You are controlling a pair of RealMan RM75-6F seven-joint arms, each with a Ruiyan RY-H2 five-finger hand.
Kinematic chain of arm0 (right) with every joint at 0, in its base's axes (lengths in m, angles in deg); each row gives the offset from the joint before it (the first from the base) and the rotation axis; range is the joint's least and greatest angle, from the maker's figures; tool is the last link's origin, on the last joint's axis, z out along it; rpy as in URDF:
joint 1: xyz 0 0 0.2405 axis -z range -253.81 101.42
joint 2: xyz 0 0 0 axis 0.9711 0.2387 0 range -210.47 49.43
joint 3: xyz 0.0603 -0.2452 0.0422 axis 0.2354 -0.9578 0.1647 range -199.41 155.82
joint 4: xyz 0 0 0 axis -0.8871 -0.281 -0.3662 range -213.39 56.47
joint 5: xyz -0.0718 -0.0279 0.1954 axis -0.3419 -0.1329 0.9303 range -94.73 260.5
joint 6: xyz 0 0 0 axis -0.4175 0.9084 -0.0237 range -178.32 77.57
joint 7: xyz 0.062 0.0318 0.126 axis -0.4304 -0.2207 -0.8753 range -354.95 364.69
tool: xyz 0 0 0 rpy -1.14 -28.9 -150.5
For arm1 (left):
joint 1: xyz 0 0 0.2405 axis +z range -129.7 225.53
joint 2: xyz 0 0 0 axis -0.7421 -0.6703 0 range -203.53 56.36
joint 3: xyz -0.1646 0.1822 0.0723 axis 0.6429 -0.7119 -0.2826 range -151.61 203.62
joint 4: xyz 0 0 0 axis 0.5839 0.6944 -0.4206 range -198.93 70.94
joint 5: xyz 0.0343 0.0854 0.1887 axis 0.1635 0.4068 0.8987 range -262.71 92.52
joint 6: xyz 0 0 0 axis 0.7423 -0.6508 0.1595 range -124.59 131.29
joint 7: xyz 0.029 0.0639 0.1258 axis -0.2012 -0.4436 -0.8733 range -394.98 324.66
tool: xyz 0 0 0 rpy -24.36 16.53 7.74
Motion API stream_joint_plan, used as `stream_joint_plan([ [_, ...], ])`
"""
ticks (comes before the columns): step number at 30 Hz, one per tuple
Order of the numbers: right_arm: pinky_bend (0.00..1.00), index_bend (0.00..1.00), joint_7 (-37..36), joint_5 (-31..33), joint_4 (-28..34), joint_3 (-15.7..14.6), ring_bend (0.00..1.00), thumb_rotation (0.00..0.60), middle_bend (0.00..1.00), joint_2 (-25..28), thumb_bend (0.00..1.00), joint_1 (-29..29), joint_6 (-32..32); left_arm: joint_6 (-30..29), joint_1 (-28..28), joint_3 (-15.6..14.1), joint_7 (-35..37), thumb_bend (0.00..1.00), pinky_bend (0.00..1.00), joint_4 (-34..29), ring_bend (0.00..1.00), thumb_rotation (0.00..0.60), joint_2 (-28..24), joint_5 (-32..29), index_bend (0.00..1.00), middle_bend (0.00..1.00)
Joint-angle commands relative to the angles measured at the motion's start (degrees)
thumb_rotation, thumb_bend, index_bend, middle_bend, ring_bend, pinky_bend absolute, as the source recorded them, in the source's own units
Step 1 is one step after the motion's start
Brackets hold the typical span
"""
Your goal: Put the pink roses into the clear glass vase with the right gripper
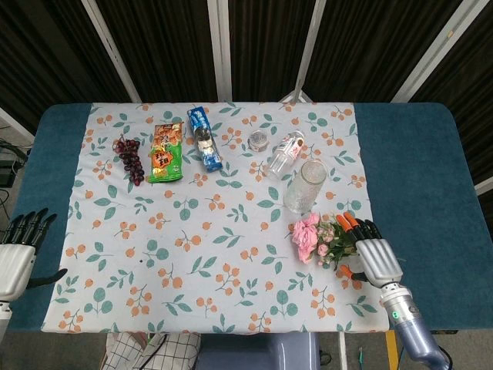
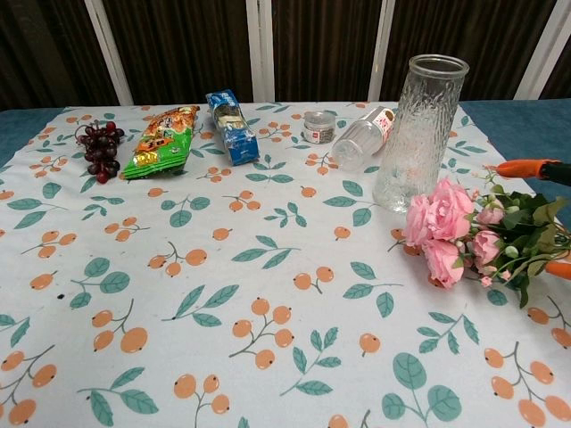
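The left hand (image 1: 15, 258) sits at the near left edge of the table (image 1: 416, 169). Its fingers are spread apart and it holds nothing. It rests over the blue part, just off the flowery cloth (image 1: 216, 231).

Far from that hand, toward the back of the cloth, lie some dark grapes (image 1: 129, 158). Right beside them is a green snack bag (image 1: 165, 153). Next comes a blue cookie pack (image 1: 204, 139). Further along is a small round tin (image 1: 259, 140), and then a plastic bottle (image 1: 286, 154) lying on its side.

The clear glass vase (image 1: 305, 186) stands upright, just beyond the right hand and a little to its left. The bottle's end lies close to it.

The pink roses (image 1: 323, 239) lie flat on the cloth, in front of the vase and close to it. The pink blooms point left and the green leaves and stem point right, toward the right hand.

The right hand (image 1: 371, 253) is at the stem end of the roses, right over the green leaves. Its orange-tipped fingers (image 2: 522, 167) are stretched out and apart. The hand is not holding the roses. In the chest view only its fingertips show at the right edge, above and below the leaves. I cannot tell if they touch the leaves.
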Motion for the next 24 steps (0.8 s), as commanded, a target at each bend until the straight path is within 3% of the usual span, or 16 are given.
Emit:
stream_joint_plan([
  [1,0.00,0.00,2.1,2.3,-1.4,1.2,0.00,0.600,0.00,-2.2,0.31,-1.7,1.3,0.2,-0.1,0.0,0.3,0.00,0.00,0.0,0.00,0.600,-0.1,0.0,0.00,0.00],
  [7,0.00,0.00,3.9,6.4,-4.2,2.3,0.00,0.600,0.01,-5.2,0.31,-3.7,3.2,1.0,-0.4,-0.1,1.0,0.00,0.00,-0.2,0.00,0.600,-0.4,-0.2,0.00,0.00],
  [13,0.00,0.02,5.6,8.6,-6.6,2.2,0.12,0.600,0.15,-7.1,0.31,-4.8,3.9,1.5,-0.7,-0.2,1.3,0.00,0.00,-0.4,0.00,0.600,-0.6,-0.2,0.00,0.00],
  [18,0.08,0.18,5.8,9.7,-8.5,2.3,0.30,0.600,0.31,-8.7,0.31,-5.2,3.5,1.9,-0.9,-0.3,1.3,0.00,0.00,-0.4,0.00,0.600,-0.6,-0.2,0.00,0.00],
  [24,0.21,0.48,4.5,8.1,-10.3,2.2,0.50,0.600,0.51,-10.1,0.31,-5.3,1.7,2.2,-1.0,-0.3,1.4,0.00,0.00,-0.7,0.00,0.600,-0.6,-0.4,0.00,0.00],
])
